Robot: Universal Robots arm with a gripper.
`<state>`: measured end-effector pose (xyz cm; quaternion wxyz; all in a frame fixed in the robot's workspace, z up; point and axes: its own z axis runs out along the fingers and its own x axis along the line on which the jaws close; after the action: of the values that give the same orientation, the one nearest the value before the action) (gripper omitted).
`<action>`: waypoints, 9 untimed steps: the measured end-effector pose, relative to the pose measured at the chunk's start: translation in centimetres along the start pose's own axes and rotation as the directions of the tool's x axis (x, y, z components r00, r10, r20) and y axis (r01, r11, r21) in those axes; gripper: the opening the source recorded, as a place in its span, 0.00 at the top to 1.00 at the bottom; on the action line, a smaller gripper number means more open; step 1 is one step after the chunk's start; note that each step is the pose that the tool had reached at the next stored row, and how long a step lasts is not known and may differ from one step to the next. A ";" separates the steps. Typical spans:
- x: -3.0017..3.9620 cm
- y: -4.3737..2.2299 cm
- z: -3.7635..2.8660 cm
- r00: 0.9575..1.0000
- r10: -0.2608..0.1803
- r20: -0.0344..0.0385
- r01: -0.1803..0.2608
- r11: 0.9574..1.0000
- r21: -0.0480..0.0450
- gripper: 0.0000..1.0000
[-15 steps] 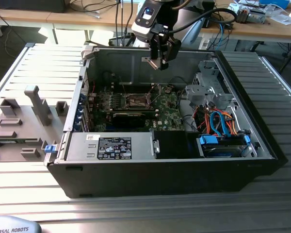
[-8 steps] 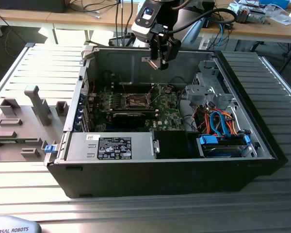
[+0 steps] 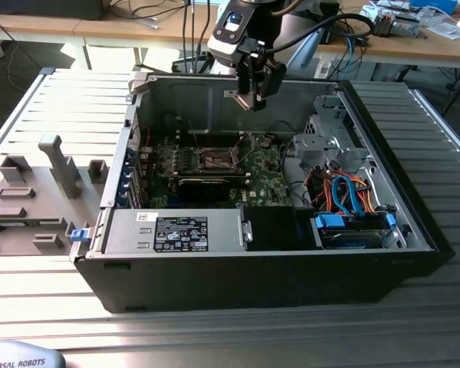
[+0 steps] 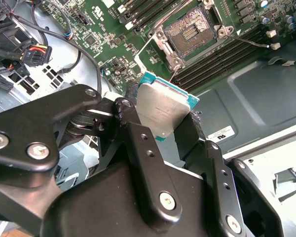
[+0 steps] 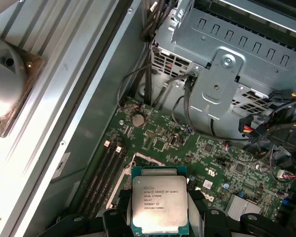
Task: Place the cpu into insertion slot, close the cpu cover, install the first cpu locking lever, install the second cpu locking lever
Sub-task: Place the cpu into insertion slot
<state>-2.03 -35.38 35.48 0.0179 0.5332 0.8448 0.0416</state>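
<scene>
Two jaws pinching cpu (image 4: 163,111) by opposite edges, chip between them, above open insertion slot (image 4: 193,24).

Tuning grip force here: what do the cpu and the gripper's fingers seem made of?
The cpu top looks like dull silver-grey metal with a soft sheen; the thin teal rim at its edges suggests circuit board. The gripper fingers clamping it are matte black with screw heads, painted metal or hard plastic; I cannot tell which.

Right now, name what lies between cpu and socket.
Bare air: in the exterior view the gripper hangs clear above the socket; the second wrist view shows it shut on the cpu.
</scene>
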 end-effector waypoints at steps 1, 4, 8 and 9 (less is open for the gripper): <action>0.00 0.00 0.00 1.000 0.000 0.000 0.000 1.000 0.000 0.46; 0.00 0.00 0.02 1.000 0.002 0.000 -0.002 1.000 0.000 0.46; 0.00 0.00 0.04 1.000 0.004 0.000 -0.004 1.000 0.000 0.46; 0.00 0.00 0.05 1.000 0.004 0.001 -0.004 1.000 0.000 0.46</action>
<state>-2.03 -35.38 35.43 0.0181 0.5349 0.8437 0.0415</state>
